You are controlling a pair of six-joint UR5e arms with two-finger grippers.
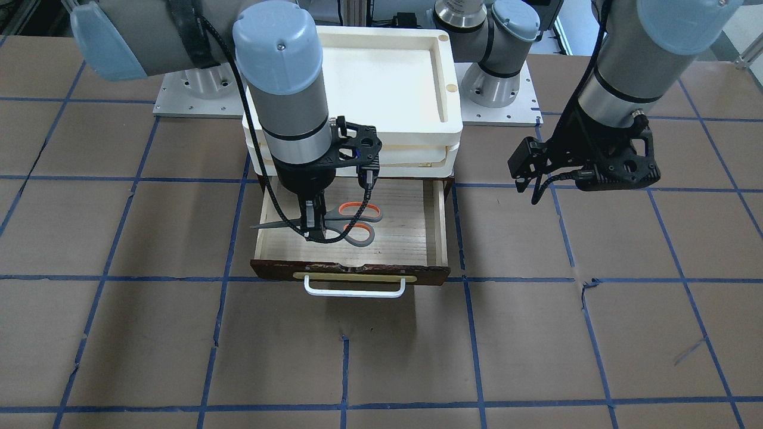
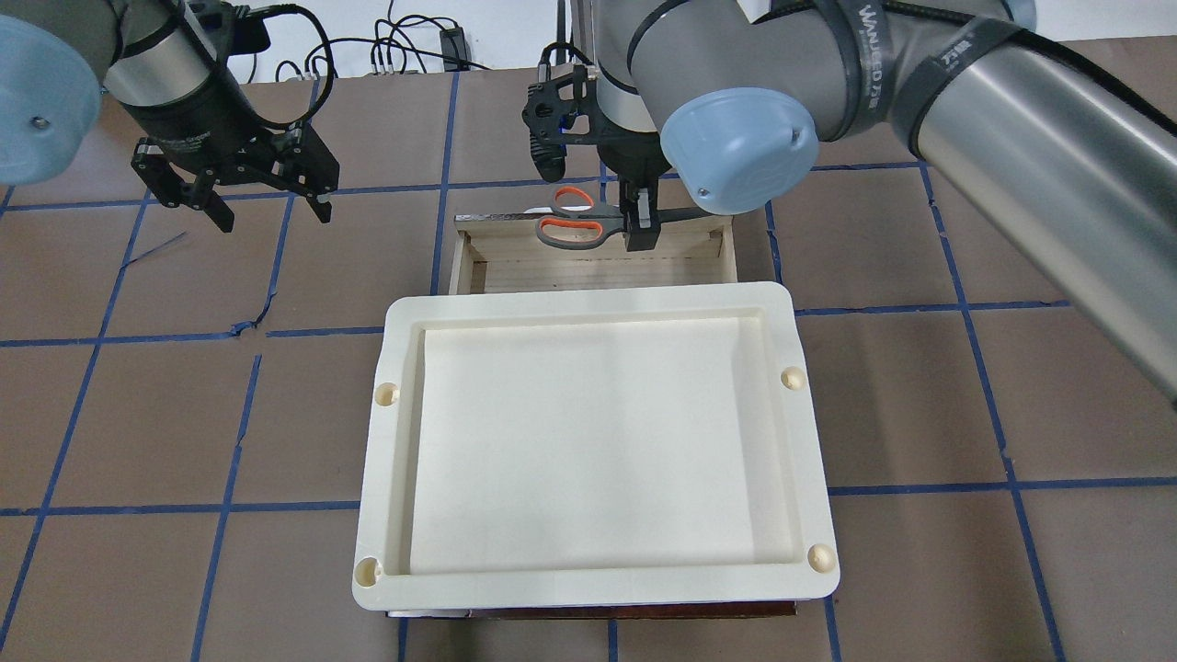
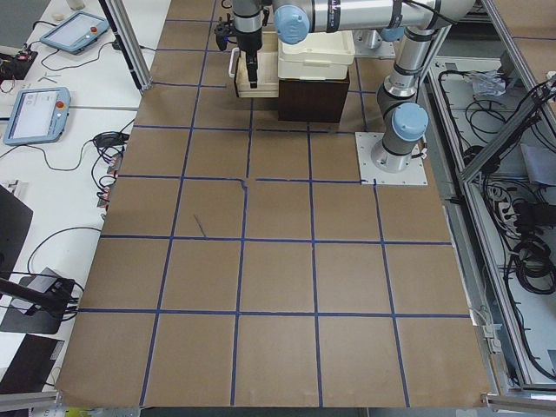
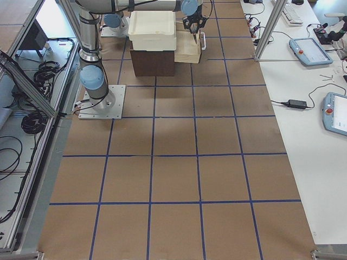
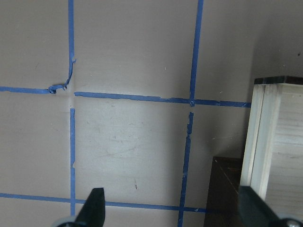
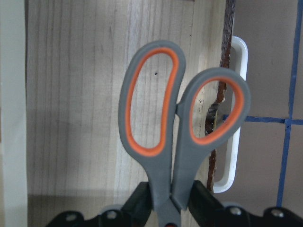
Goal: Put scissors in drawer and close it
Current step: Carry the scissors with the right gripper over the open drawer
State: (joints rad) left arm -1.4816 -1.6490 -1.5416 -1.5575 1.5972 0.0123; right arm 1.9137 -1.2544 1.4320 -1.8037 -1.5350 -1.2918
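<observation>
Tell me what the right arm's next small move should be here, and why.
Probably ease the scissors down and slightly away from the front of the drawer. The right end effector is shut on them above the open drawer, and in the wrist view one finger loop overlaps the drawer's front and white handle, so releasing now might catch the edge.
</observation>
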